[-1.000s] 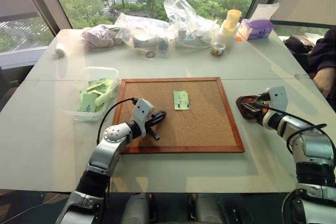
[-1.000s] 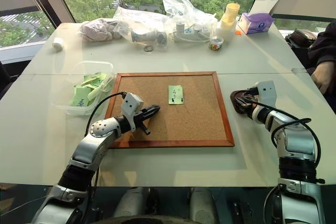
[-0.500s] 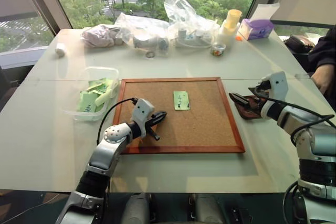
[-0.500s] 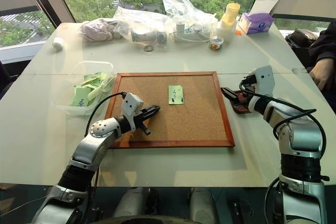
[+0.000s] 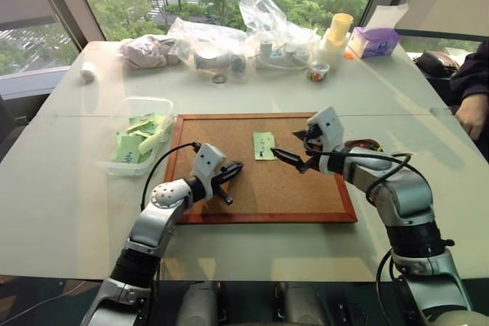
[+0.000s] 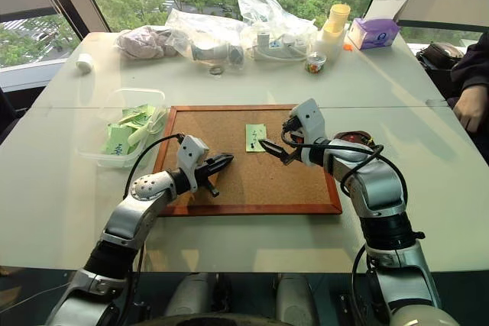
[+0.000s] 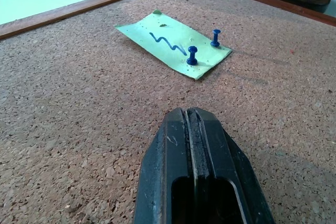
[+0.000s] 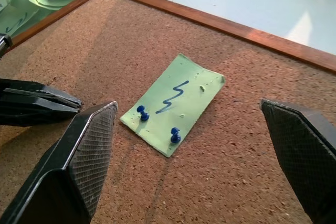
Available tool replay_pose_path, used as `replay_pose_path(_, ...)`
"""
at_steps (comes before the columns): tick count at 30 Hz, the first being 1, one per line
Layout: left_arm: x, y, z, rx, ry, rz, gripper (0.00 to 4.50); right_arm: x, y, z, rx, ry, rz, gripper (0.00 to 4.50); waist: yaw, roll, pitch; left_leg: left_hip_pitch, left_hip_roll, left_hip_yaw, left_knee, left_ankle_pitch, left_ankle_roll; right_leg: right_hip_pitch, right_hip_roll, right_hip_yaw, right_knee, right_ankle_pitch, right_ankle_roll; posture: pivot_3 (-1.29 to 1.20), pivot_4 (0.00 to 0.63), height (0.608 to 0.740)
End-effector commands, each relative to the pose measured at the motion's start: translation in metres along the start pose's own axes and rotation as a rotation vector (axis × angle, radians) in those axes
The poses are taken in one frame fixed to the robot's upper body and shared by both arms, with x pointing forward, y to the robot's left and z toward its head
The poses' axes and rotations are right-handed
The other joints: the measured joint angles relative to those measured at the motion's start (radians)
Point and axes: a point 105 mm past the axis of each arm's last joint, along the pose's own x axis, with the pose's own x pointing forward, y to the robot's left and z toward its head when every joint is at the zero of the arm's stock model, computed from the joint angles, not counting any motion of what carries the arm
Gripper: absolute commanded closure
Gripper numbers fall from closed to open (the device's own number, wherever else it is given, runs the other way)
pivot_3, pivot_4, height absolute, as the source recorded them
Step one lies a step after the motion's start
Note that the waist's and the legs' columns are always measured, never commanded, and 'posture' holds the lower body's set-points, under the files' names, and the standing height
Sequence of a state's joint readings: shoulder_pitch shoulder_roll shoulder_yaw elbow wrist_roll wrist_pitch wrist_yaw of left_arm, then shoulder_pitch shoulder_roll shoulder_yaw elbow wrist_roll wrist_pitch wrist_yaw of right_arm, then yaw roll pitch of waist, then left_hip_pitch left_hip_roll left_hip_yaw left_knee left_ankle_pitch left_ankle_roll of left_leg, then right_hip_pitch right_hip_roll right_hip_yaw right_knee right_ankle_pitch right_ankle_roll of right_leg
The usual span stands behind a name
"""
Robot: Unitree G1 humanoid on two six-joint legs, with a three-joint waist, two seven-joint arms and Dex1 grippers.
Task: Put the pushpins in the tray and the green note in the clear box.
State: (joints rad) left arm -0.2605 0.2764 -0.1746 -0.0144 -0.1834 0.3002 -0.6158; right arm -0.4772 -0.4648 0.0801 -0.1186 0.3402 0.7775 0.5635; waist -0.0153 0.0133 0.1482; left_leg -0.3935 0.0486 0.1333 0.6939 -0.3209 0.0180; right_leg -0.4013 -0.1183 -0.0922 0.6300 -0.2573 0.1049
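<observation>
The green note [image 8: 172, 102] lies on the cork board [image 5: 229, 196], held by two blue pushpins [image 8: 141, 112]. The right gripper [image 8: 194, 156] hovers near it, jaws spread; the left gripper [image 7: 195, 145] has its jaws pressed together.

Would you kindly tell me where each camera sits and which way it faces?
Head stereo pair: forward and down over the cork board, showing both arms.
Left wrist: along the shut left gripper toward the green note and its blue pushpins.
Right wrist: between the open right gripper's fingers, onto that note.
Shared: note, pins, board.
</observation>
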Motion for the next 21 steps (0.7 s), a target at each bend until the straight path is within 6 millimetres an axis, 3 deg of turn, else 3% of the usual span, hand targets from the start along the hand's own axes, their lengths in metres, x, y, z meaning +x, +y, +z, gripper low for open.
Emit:
replay_pose_path(1,-0.009,0.001,-0.026,-0.045,0.095,0.025,4.50,0.007,0.000,0.002,-0.038,-0.013,0.001,0.03,-0.002,0.000,0.000,0.000,0.000,0.000,0.000,0.000,0.000,0.000,0.000,0.000,0.000,0.000,0.000,0.00,0.150,0.740)
replay_pose_path(11,-0.012,0.000,-0.028,-0.050,0.097,0.042,4.50,0.026,0.005,-0.006,-0.072,-0.014,0.024,0.03,-0.005,0.000,0.000,0.000,0.000,0.001,-0.002,0.002,-0.003,-0.001,0.000,0.000,0.000,0.000,0.000,0.00,0.150,0.740)
replay_pose_path(15,-0.012,0.000,-0.028,-0.050,0.099,0.043,4.50,0.028,0.006,-0.007,-0.081,-0.015,0.025,1.19,-0.005,0.000,0.000,0.000,0.000,0.001,-0.002,0.002,-0.003,-0.002,0.000,0.000,0.000,0.000,0.000,0.00,0.150,0.740)
replay_pose_path(21,-0.012,0.000,-0.028,-0.049,0.101,0.044,4.50,0.026,0.006,-0.012,-0.114,-0.002,0.029,4.14,-0.005,0.000,0.000,0.000,0.000,0.001,-0.003,0.002,-0.004,-0.002,0.000,0.000,0.000,0.000,0.000,0.00,0.150,0.740)
